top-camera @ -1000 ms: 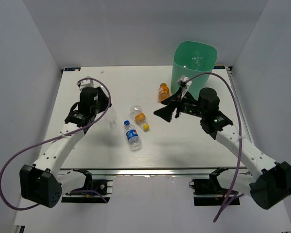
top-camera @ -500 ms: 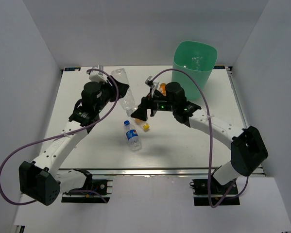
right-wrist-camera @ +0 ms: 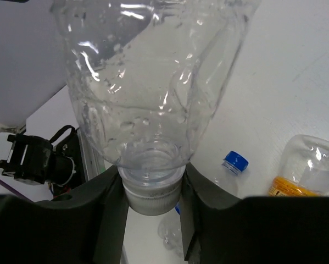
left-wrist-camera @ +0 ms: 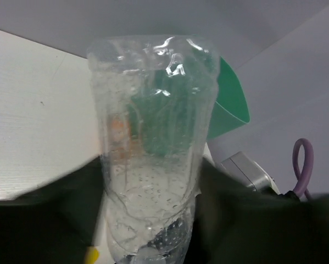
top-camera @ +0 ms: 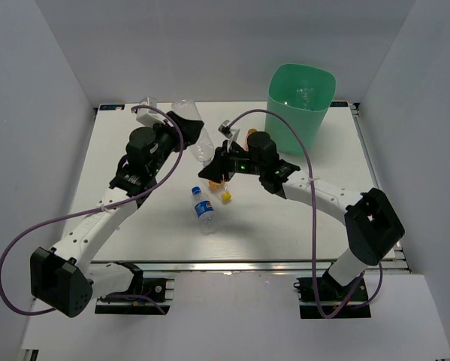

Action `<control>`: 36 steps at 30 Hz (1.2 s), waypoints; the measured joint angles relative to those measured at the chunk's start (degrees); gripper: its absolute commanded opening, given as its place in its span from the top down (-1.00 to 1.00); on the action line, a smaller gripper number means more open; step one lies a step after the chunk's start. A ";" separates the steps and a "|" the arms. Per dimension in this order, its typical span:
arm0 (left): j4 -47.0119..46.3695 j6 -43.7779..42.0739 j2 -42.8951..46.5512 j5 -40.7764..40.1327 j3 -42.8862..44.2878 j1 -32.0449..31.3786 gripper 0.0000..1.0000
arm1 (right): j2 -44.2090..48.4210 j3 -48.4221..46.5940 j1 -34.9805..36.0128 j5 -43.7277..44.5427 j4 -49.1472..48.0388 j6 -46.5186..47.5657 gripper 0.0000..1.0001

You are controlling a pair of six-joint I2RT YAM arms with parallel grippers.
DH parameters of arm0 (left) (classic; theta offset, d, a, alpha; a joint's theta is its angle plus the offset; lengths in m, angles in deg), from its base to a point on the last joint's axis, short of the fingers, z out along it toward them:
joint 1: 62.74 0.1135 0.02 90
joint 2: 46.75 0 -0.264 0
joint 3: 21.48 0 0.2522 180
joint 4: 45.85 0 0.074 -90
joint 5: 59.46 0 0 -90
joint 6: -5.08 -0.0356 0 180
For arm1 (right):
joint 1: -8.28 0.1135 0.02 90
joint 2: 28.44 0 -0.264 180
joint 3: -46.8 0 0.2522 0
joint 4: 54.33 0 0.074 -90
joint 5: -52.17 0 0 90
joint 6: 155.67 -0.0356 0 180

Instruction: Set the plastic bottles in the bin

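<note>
White table (top-camera: pixel 277 229), grey walls (top-camera: pixel 209 45)

Top: high behind the near edge, facing down over the whole counter (top-camera: pixel 270 218). Wrists: very close, both sharing one clear bottle (left-wrist-camera: pixel 153 137).

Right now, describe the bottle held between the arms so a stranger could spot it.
Left of the green bin, a clear bottle is held above the middle of the table by the left end effector, its capped neck in the right end effector. Unlike the bottles lying below, it has no label.
</note>
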 measured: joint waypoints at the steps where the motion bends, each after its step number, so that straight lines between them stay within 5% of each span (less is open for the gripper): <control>1: -0.17 -0.35 0.00 -0.07 0.00 -0.02 -0.96 | 0.33 0.57 -0.02 0.39 -0.76 -0.20 0.79; 10: -0.09 -0.44 0.26 -1.57 0.00 -0.04 -0.96 | 2.82 1.40 -2.97 3.74 -0.59 -0.98 0.89; 20: 4.46 -2.21 1.42 -10.71 0.46 -0.07 -0.96 | 3.21 -9.60 -22.73 5.57 10.97 -2.80 0.87; 29: 11.17 -2.16 -2.80 -17.88 1.86 -0.07 -0.96 | 2.75 -22.38 -36.81 5.66 26.18 -6.27 0.26; 30: 11.52 -2.16 -2.91 -18.32 1.86 -0.07 -0.96 | 2.36 -23.56 -37.51 5.46 27.56 -6.23 0.03; 36: 13.46 -2.16 -2.93 -20.44 1.86 -0.07 -0.96 | -2.51 -32.39 -39.23 4.39 35.91 -4.46 -0.51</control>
